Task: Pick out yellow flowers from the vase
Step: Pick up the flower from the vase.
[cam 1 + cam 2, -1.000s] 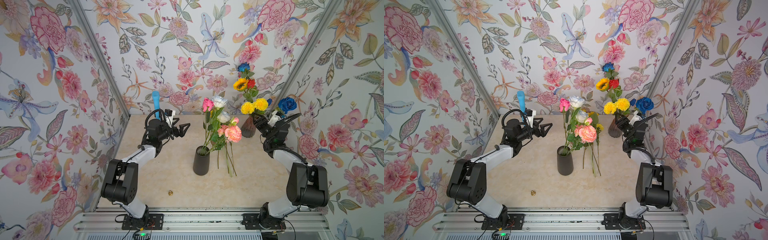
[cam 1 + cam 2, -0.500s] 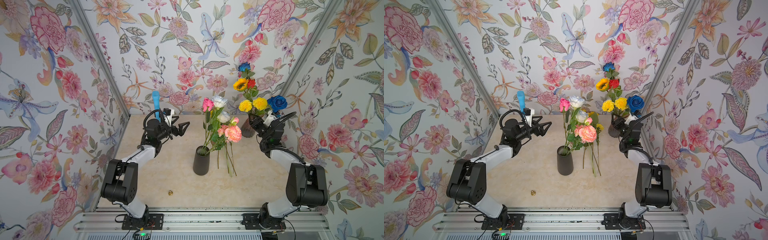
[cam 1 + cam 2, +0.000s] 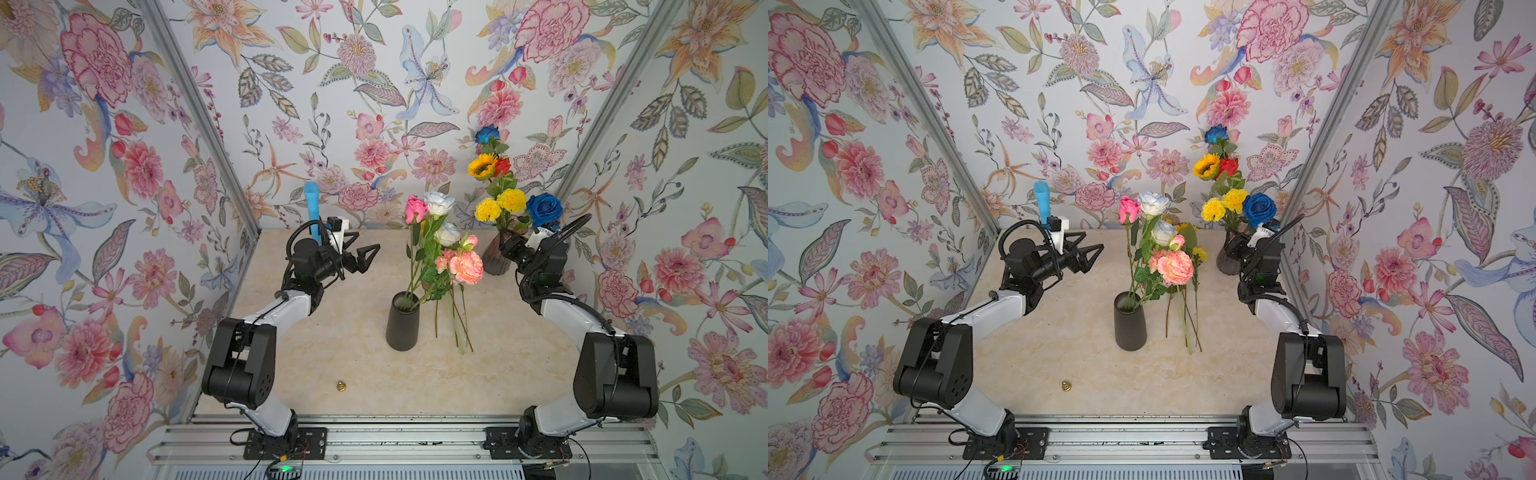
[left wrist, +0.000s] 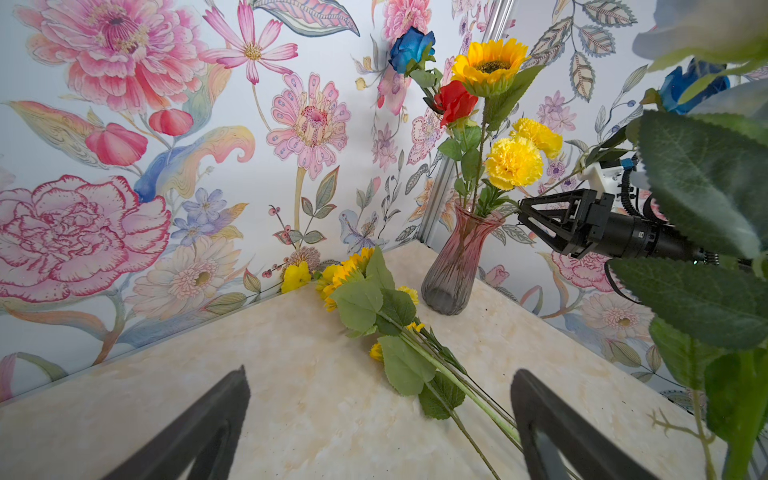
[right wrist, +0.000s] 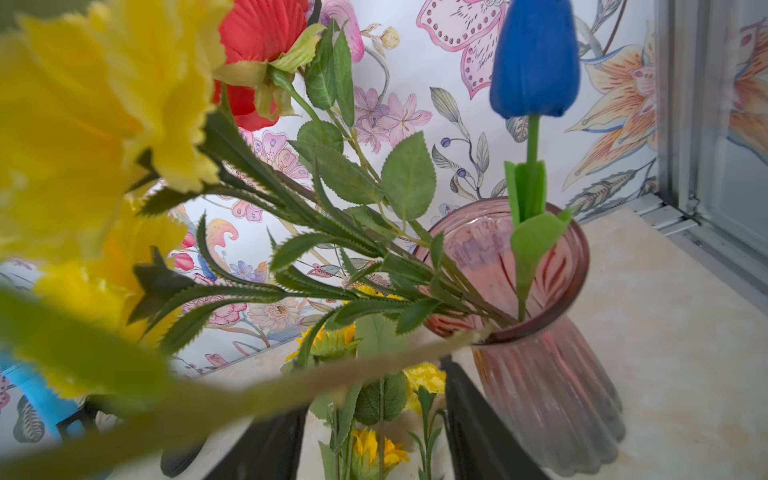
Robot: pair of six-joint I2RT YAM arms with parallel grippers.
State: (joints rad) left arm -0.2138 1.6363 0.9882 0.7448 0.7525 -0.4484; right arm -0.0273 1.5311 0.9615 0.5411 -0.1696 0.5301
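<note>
Right gripper (image 3: 508,247) has closed in on the pink glass vase (image 3: 494,261) since a second ago. The blue rose (image 3: 544,209) has swung inward with it and now sits just beside the yellow pompom heads (image 3: 512,200). The right wrist view shows its jaws part way apart, black fingers (image 5: 478,415) with a clear gap. A blurred stem (image 5: 257,399) runs from the vase rim across their tips; whether it lies between the pads or just in front, cannot tell. Vase stands upright at the back right of the table (image 3: 332,332), with the gripper right at its neck. Both pompoms are in it, with the sunflower (image 3: 482,166) above them, a red rose (image 3: 503,165) against the sunflower, and a second blue bloom (image 3: 487,134) highest. More yellow flowers (image 4: 345,270) lie flat on the table just beside the vase, heads toward the back wall, stems pointing forward. Black vase (image 3: 402,328) is mid-table, upright, holding pink, white and peach roses (image 3: 465,266) that hide most of the lying blooms in both top views. Left gripper (image 3: 365,248) hovers over the table's left side, well apart from both vases, jaws spread wide, nothing between them. Small brass piece (image 3: 340,386) lies near the front edge.
</note>
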